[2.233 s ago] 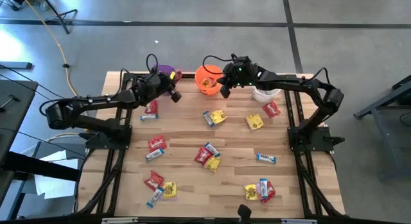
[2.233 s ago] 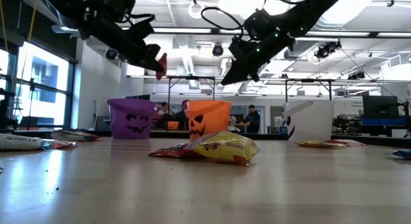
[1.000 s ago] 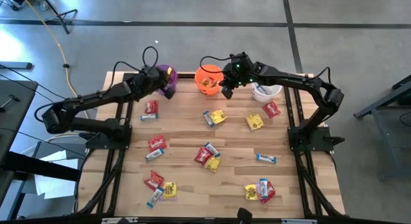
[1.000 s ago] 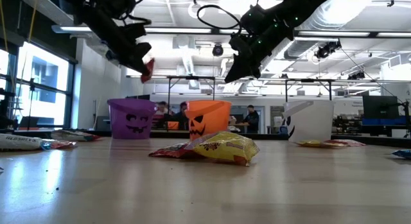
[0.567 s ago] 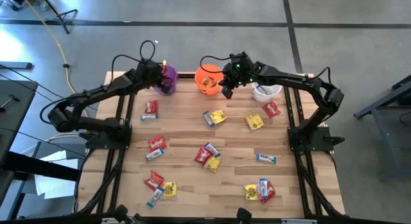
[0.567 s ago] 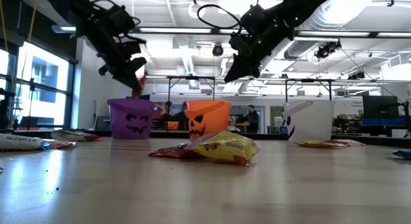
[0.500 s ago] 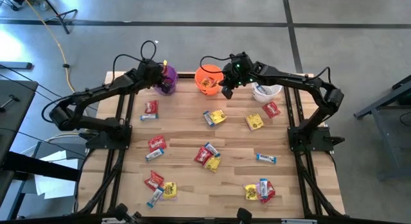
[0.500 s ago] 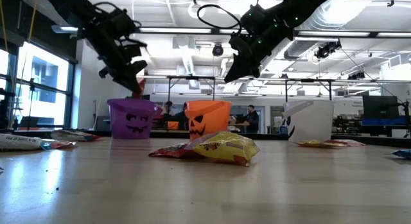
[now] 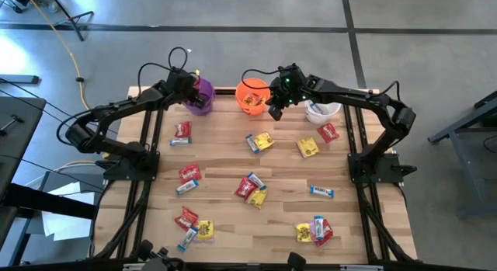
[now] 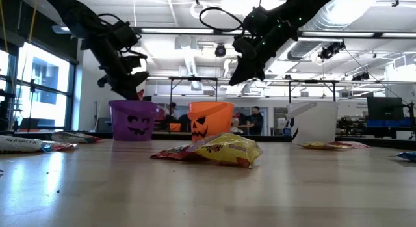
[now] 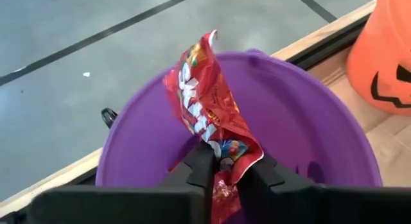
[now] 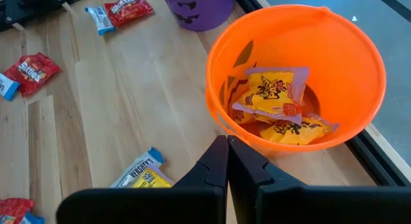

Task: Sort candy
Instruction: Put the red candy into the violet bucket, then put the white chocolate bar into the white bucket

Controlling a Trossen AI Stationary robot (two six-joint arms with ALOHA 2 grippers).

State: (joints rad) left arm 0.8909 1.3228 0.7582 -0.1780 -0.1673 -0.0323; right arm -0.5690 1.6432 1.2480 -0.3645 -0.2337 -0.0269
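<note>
My left gripper [image 9: 189,88] is at the purple bucket [image 9: 203,96] on the table's far left, starting to open on a red candy packet [image 11: 204,102]. In the left wrist view the packet shows against the bucket's open mouth [image 11: 302,115]. My right gripper [image 12: 227,161] is shut and empty. It hovers just to the right of the orange bucket [image 12: 295,70], which holds yellow packets [image 12: 273,95]. Several red, yellow and blue-and-white candies lie flat on the wood, such as a red packet [image 9: 182,131] and a blue bar [image 9: 321,192]. My left gripper has the red packet between its two fingers [image 11: 202,166] near one end [image 11: 225,153]. The fingers come slanting down from above on the near-left side. The packet is lifted clear and reaches past the fingertips over the inside of the purple bucket.
A white bucket [image 9: 320,110] stands right of the orange bucket along the far edge. Candy is scattered over the table's middle and near part, with a yellow and red heap [image 10: 218,151] close in the low view. People sit in the room beyond the table.
My left gripper, now starting to open on the red packet, has moved toward the table's far edge and down. It went from above the table near the purple bucket to that bucket's rim, where the packet now dips into the mouth.
</note>
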